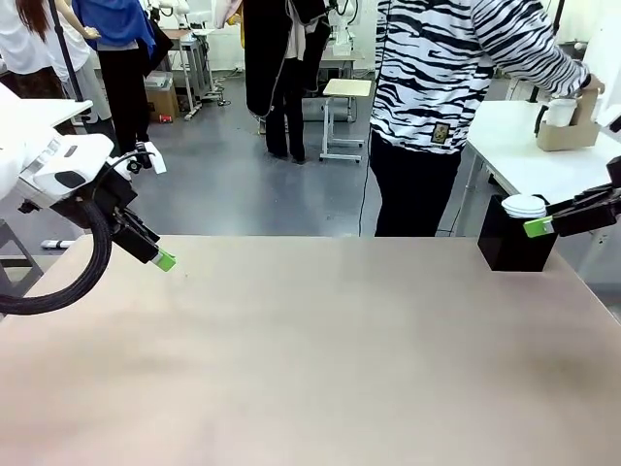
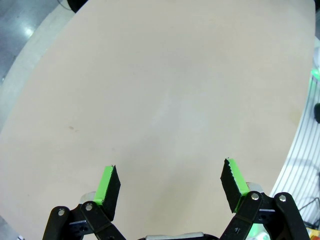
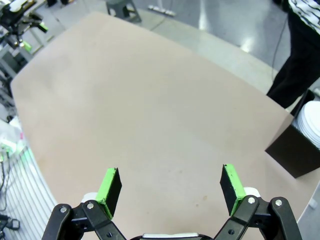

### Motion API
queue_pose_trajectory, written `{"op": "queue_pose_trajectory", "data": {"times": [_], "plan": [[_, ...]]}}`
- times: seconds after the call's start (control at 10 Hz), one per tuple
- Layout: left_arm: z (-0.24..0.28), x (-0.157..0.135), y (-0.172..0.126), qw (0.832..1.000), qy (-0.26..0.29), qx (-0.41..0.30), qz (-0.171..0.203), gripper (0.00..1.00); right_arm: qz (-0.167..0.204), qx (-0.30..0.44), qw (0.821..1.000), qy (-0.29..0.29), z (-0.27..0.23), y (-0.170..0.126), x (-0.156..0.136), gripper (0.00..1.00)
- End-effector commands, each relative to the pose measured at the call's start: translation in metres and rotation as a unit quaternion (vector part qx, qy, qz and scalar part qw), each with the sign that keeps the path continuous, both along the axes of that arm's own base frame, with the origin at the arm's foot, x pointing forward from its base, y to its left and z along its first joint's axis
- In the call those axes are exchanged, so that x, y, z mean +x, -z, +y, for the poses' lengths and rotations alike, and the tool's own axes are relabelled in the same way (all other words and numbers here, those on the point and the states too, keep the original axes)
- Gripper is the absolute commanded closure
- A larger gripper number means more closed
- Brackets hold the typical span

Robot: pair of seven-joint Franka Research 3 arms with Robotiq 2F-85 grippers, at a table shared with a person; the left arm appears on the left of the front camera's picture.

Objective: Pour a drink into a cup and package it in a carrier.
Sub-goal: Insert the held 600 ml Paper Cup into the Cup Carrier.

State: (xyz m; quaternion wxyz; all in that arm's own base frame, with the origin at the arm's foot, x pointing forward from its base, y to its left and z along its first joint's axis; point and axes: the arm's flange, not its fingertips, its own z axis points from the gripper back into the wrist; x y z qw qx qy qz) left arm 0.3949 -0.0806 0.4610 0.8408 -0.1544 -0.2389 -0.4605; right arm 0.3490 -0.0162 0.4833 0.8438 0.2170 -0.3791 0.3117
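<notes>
Both claws, left [image 2: 170, 187] and right [image 3: 170, 187], spread, idle; carrier [image 1: 568, 126] at 2 o'clock with person; I wait.

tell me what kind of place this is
Probably a robotics lab or test workshop set up as a drinks counter. A robot arm's left gripper and right gripper hang open over a bare tan table, other workbenches stand on a grey floor behind, and a person holds a cardboard cup carrier.

Carrier [image 1: 571, 124] partly hidden behind person's hand [image 1: 589, 89].
</notes>
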Motion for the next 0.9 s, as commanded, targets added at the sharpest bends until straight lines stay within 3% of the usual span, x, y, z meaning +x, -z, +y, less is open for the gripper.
{"op": "queue_pose_trajectory", "data": {"times": [0.0,0.8], "plan": [[0.0012,-0.0001,-0.0004,1.000,0.003,-0.008,-0.001,0.00,0.010,-0.004,1.000,0.009,-0.0006,0.0018,-0.0006,0.00],[0.0012,-0.0001,-0.0004,1.000,0.003,-0.008,-0.001,0.00,0.010,-0.004,1.000,0.009,-0.0006,0.0018,-0.0006,0.00]]}}
